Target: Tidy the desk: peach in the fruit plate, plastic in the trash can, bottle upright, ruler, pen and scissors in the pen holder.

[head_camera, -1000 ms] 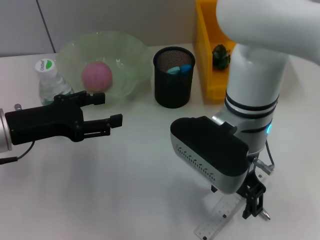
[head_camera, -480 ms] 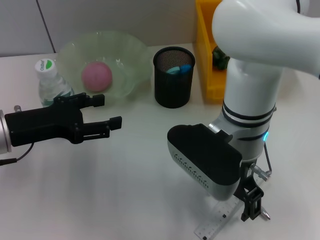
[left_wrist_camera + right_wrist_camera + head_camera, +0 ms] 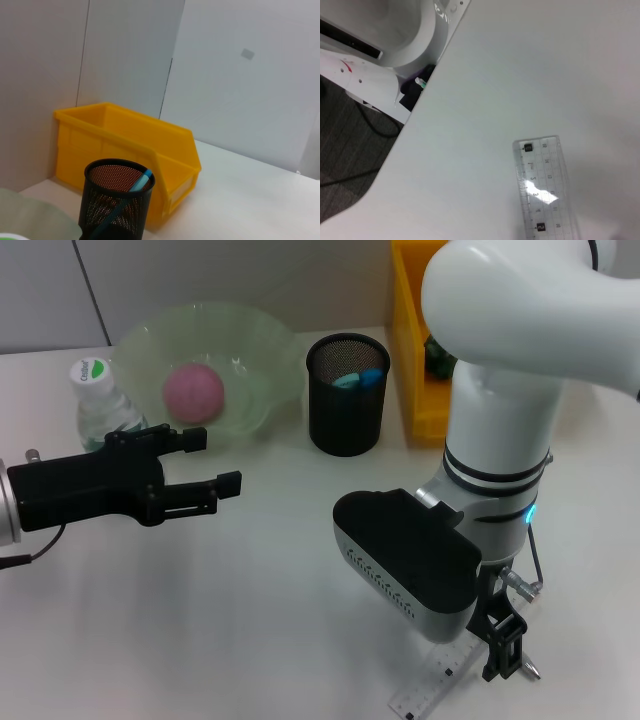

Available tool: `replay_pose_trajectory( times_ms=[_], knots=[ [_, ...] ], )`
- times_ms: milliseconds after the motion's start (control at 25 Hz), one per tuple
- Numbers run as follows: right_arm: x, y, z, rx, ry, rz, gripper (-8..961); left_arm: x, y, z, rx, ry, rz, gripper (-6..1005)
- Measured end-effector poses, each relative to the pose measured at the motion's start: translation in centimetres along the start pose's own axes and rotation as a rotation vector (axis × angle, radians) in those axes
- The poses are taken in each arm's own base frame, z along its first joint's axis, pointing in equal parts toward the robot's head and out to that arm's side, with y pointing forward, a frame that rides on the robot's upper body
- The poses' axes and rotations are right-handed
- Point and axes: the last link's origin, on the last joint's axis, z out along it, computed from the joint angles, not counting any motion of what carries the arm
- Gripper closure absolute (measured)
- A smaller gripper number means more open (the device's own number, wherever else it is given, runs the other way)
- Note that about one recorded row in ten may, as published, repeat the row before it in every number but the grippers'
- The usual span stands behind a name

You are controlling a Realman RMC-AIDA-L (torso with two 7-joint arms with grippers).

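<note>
A clear ruler (image 3: 440,680) lies flat near the table's front edge, and the right wrist view shows the ruler (image 3: 545,192) close up. My right gripper (image 3: 505,652) hangs just above the ruler's right end, fingers pointing down. My left gripper (image 3: 215,460) hovers open and empty at the left, in front of the fruit plate (image 3: 255,340). The pink peach (image 3: 193,392) rests in that green glass plate. A bottle (image 3: 100,405) stands upright to its left. The black mesh pen holder (image 3: 347,400) holds blue-handled items (image 3: 358,378); the pen holder (image 3: 117,205) also shows in the left wrist view.
The yellow bin (image 3: 420,360) stands behind the pen holder at the right, with a dark green crumpled thing (image 3: 440,353) inside. The table's front edge (image 3: 405,130) runs close to the ruler, with floor and the robot base (image 3: 395,35) beyond it.
My right arm has shifted slightly, but its gripper has stayed nearly still above the ruler's end. The left arm has barely moved.
</note>
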Motion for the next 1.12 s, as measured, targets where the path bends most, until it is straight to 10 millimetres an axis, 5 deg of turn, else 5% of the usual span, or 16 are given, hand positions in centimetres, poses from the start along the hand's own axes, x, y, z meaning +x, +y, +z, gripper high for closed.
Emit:
replay_pose_trajectory(
  times_ms=[1120],
  knots=[
    [0.03,-0.01,0.39,0.003,0.021,-0.009,156,0.11,-0.17,0.06,0.007,-0.004,0.0,167]
  ],
)
